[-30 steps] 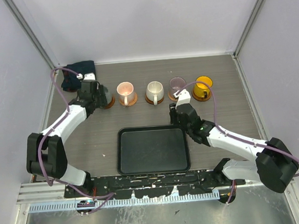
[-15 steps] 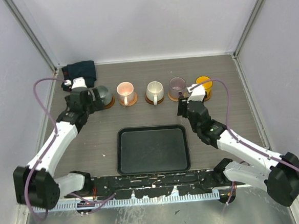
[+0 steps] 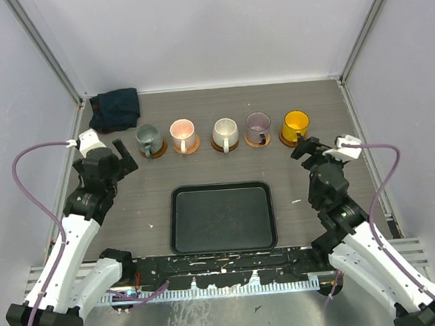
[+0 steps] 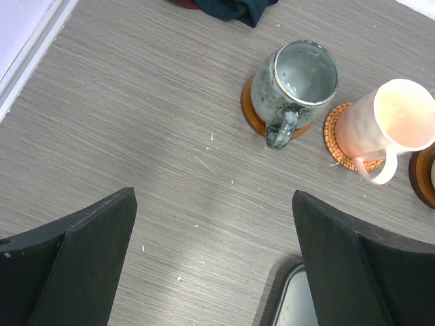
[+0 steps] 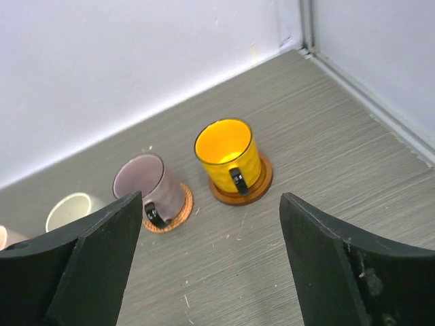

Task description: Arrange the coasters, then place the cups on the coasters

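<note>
Five cups stand in a row at the back, each on a brown coaster: grey-green cup (image 3: pixel 149 140), pink cup (image 3: pixel 182 133), cream cup (image 3: pixel 224 133), mauve cup (image 3: pixel 258 126) and yellow cup (image 3: pixel 295 126). My left gripper (image 3: pixel 111 160) is open and empty, near and left of the grey-green cup (image 4: pixel 299 81), whose dark coaster (image 4: pixel 253 114) shows beneath it. My right gripper (image 3: pixel 311 150) is open and empty, a little in front of the yellow cup (image 5: pixel 228 153) on its rimmed coaster (image 5: pixel 262 185). The mauve cup (image 5: pixel 146 180) sits on a woven coaster (image 5: pixel 183 204).
A black rectangular tray (image 3: pixel 221 216) lies in the middle near the arm bases; its corner (image 4: pixel 292 307) shows in the left wrist view. A dark blue cloth (image 3: pixel 116 108) is bunched in the back left corner. Walls close in the table on three sides.
Both arms have drawn back from the cup row toward the near side. The left gripper opened off the grey-green cup and the right opened off the mauve cup; both cups stay on coasters.
</note>
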`<control>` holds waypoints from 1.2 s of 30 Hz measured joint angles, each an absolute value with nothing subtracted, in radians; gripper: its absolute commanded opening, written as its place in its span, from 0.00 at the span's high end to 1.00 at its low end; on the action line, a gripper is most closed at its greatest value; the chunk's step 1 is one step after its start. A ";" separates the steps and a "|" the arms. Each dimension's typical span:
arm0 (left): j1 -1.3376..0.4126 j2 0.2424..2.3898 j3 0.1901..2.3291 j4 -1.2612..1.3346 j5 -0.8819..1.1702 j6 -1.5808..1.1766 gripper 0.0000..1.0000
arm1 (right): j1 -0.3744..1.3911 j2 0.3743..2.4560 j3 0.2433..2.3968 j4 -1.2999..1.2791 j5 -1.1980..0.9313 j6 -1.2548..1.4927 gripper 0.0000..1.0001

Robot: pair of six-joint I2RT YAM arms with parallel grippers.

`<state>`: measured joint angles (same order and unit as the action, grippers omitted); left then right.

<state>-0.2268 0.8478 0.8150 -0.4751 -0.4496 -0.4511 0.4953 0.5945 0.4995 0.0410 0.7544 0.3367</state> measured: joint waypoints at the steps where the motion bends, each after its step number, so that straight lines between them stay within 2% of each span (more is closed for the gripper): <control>1: -0.227 0.837 0.815 -0.483 -0.449 -0.457 0.02 | 0.495 0.564 0.499 0.028 0.776 0.339 0.13; 9: -0.227 0.780 0.847 -0.631 -0.420 -0.516 0.02 | 0.495 0.449 0.515 -0.100 0.878 0.374 0.11; 15: -0.227 0.623 0.830 -0.657 -0.416 -0.532 0.02 | 0.495 0.411 0.572 -0.182 0.905 0.384 0.11; 23: -0.227 0.486 0.825 -0.707 -0.517 -0.532 0.02 | 0.495 0.282 0.583 -0.199 0.956 0.395 0.10; 36: -0.227 0.380 0.817 -0.752 -0.595 -0.566 0.02 | 0.495 0.275 0.581 -0.197 0.975 0.395 0.10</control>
<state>-0.2268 0.3801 0.8165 -0.7525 -0.5945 -0.5659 0.4950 0.2752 0.5808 -0.1967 0.9752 0.3950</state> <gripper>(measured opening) 0.980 0.897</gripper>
